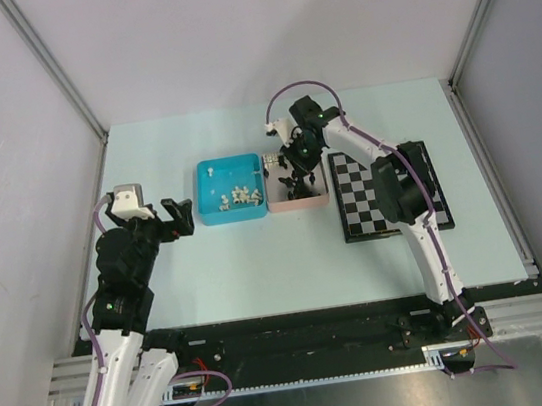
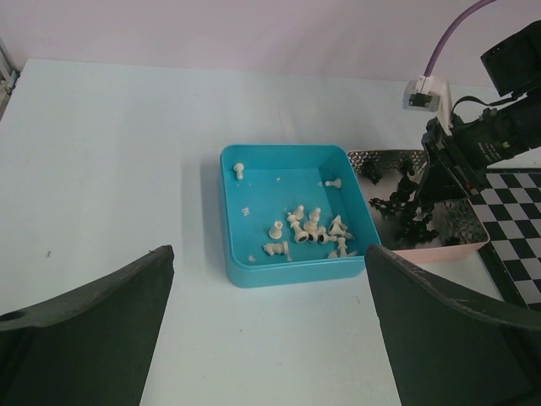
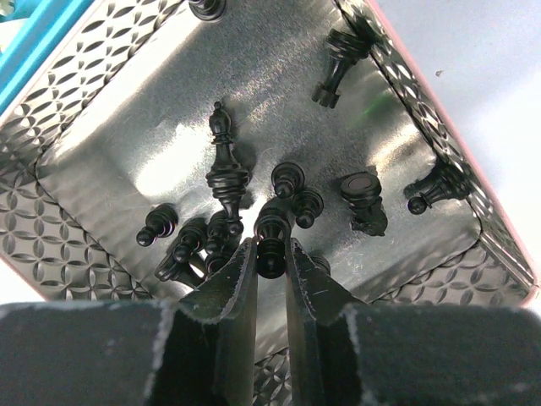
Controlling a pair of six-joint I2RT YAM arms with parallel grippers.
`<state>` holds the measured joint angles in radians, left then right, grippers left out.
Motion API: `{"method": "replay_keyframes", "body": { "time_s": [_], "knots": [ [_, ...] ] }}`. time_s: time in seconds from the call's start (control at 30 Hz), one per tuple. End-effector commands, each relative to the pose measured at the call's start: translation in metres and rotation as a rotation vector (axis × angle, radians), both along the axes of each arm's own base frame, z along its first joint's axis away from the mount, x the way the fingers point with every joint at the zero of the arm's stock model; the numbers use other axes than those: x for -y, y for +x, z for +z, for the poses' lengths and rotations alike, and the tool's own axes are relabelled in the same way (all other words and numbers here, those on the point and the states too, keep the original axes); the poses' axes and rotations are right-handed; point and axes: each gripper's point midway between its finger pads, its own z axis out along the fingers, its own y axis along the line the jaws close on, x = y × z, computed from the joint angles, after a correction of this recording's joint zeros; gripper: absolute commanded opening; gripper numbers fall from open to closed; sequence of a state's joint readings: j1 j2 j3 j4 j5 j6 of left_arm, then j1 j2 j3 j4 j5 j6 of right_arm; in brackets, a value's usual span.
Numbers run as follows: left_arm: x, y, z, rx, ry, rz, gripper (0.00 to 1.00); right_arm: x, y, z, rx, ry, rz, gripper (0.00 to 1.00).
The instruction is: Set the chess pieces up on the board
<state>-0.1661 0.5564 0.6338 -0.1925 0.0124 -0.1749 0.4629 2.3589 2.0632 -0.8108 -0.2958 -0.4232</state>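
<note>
We count about a dozen tiny white chess pieces point(image 2: 308, 228) in one blue tray point(image 2: 254, 275) and about eleven shiny black ones point(image 3: 224, 161) in one pink tray point(image 2: 439, 251), beside the one board point(image 1: 357, 206). The right pincer point(image 3: 269, 252) pinches a black piece point(image 3: 272, 224); the left pincer point(image 1: 172, 220) is spread wide.

White chess pieces point(image 2: 308, 228): small cream figures, mostly a tumbled cluster in the near-right part of the blue tray point(image 2: 254, 275), with two strays apart near its far wall. Black chess pieces point(image 3: 224, 169): glossy, scattered on the smooth metal floor of the pink-rimmed tray point(image 2: 439, 251) just right of the blue one, several tipped on their sides. One black pawn point(image 3: 272, 228) is pinched between the two fingers of the right claw point(image 3: 270, 254). Board point(image 1: 362, 200): black and pale grey chequered squares, thin black border, flat on the table point(image 1: 261, 275) just right of the pink-rimmed tray.
</note>
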Motion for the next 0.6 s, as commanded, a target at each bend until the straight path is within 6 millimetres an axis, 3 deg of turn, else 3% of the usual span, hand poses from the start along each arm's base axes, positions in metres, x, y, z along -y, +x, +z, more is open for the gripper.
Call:
{"method": "replay_keyframes", "body": {
  "time_s": [0.0, 0.2, 0.23, 0.33, 0.37, 0.43, 0.47, 0.5, 0.57],
  "knots": [
    [0.004, 0.001, 0.004, 0.026, 0.021, -0.027, 1.00, -0.007, 0.011, 0.072, 0.141, 0.070, 0.020, 0.07],
    [0.003, 0.000, 0.005, 0.031, 0.021, -0.024, 1.00, -0.004, -0.003, 0.105, 0.182, 0.106, 0.040, 0.07],
    [0.003, 0.000, 0.004, 0.029, 0.020, -0.022, 1.00, -0.003, -0.007, 0.118, 0.201, 0.118, 0.042, 0.07],
    [0.003, 0.000, 0.004, 0.029, 0.021, -0.025, 1.00, 0.001, -0.021, 0.125, 0.195, 0.130, 0.058, 0.08],
    [0.003, 0.000, 0.004, 0.029, 0.021, -0.024, 1.00, 0.002, -0.028, 0.138, 0.213, 0.144, 0.066, 0.07],
    [0.003, 0.000, 0.005, 0.031, 0.021, -0.024, 1.00, 0.011, -0.042, 0.135, 0.195, 0.134, 0.070, 0.08],
    [0.003, 0.000, 0.005, 0.032, 0.021, -0.025, 1.00, 0.015, -0.050, 0.153, 0.226, 0.152, 0.078, 0.08],
    [0.004, 0.000, 0.005, 0.031, 0.021, -0.027, 1.00, 0.021, -0.063, 0.142, 0.196, 0.134, 0.090, 0.08],
    [0.004, 0.000, 0.005, 0.031, 0.022, -0.030, 1.00, 0.033, -0.077, 0.144, 0.198, 0.133, 0.094, 0.08]
  ]
}}
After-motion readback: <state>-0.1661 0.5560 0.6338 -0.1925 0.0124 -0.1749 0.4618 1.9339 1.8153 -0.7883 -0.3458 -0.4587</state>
